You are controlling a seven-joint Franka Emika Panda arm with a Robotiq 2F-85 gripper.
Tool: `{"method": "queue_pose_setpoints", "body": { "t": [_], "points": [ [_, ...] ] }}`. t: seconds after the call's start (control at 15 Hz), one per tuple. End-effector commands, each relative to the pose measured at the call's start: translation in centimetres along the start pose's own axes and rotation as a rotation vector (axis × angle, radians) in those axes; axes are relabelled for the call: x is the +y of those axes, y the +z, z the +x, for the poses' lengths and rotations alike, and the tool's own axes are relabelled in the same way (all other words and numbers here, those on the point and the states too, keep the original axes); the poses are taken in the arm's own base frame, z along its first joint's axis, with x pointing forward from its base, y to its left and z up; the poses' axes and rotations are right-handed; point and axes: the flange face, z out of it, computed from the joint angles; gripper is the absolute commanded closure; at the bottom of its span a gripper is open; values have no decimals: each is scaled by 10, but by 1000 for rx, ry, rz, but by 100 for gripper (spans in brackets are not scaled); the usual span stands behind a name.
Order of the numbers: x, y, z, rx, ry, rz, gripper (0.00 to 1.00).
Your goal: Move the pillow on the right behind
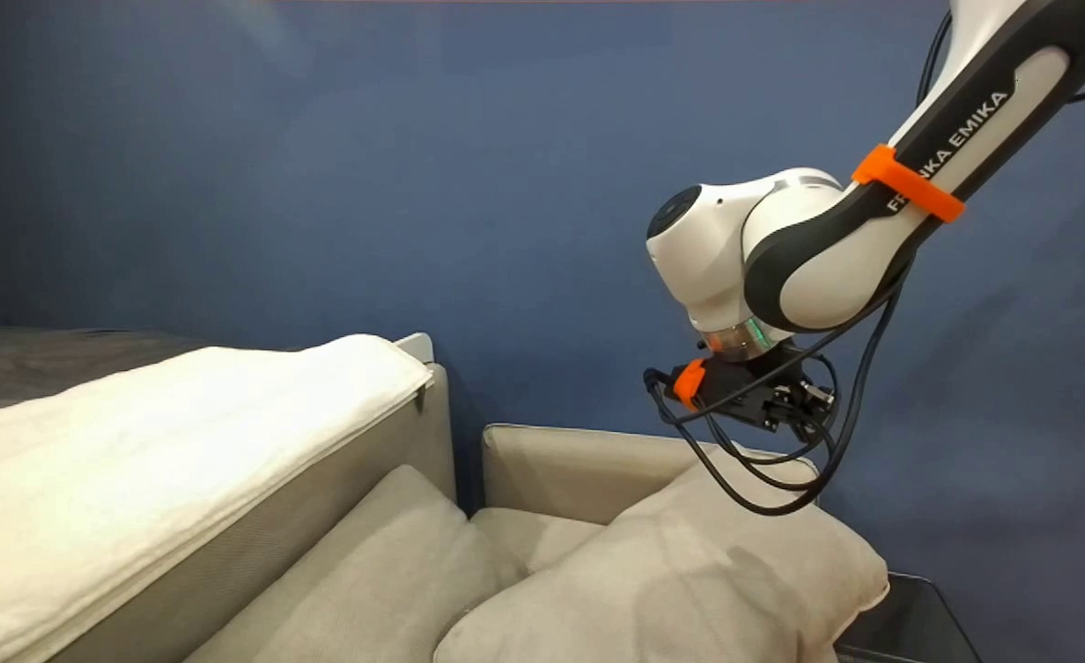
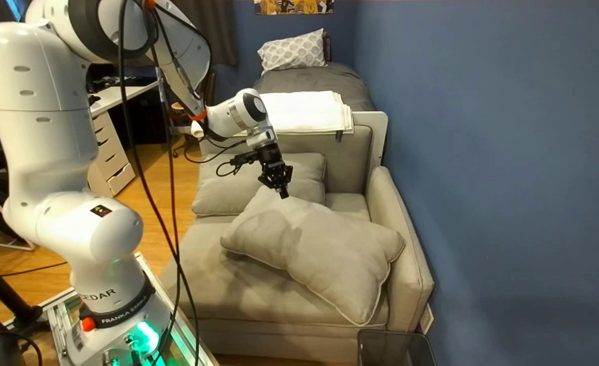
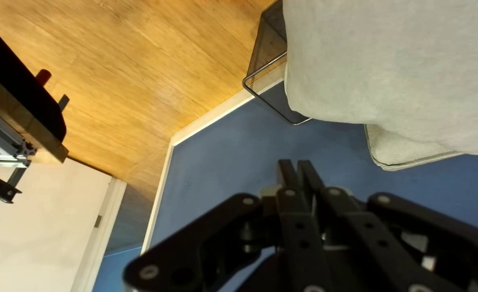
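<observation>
The puffy beige-cream pillow (image 1: 690, 562) lies tilted across the sofa seat, against the armrest. It also shows in an exterior view (image 2: 330, 249) and at the upper right of the wrist view (image 3: 385, 61). My gripper (image 2: 283, 193) is above the pillow's far corner in that exterior view; I cannot tell whether they touch. In the wrist view my gripper's fingers (image 3: 295, 165) are together with nothing between them, apart from the pillow and in front of the blue wall. In an exterior view the fingertips are hidden behind the wrist and cables.
A flatter beige cushion (image 1: 386, 562) leans on the sofa back, also seen in an exterior view (image 2: 299, 175). The armrest (image 2: 406, 239) stands along the blue wall (image 2: 508, 178). A dark mesh bin (image 2: 396, 348) stands at the sofa's front corner. Cables hang from my arm.
</observation>
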Motion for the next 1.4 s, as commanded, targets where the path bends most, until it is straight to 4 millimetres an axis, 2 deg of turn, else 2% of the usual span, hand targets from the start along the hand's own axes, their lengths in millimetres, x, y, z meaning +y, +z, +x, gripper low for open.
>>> {"method": "queue_pose_setpoints", "body": {
  "t": [0.0, 0.27, 0.33, 0.4, 0.47, 0.73, 1.0, 1.13, 1.33],
  "points": [
    [0, -1, 0, 0, 1, 0, 91],
    [0, -1, 0, 1, 1, 0, 91],
    [0, -1, 0, 1, 1, 0, 66],
    [0, -5, -5, -78, -47, 50, 65],
    [-5, -7, -9, -128, -70, 89, 58],
    [-40, -14, -19, -297, -149, 217, 32],
    [-80, -5, -25, -513, -221, 200, 4],
    [-99, 0, -28, -619, -248, 125, 0],
    [-133, 11, -30, -634, -223, 13, 0]
  ]
}}
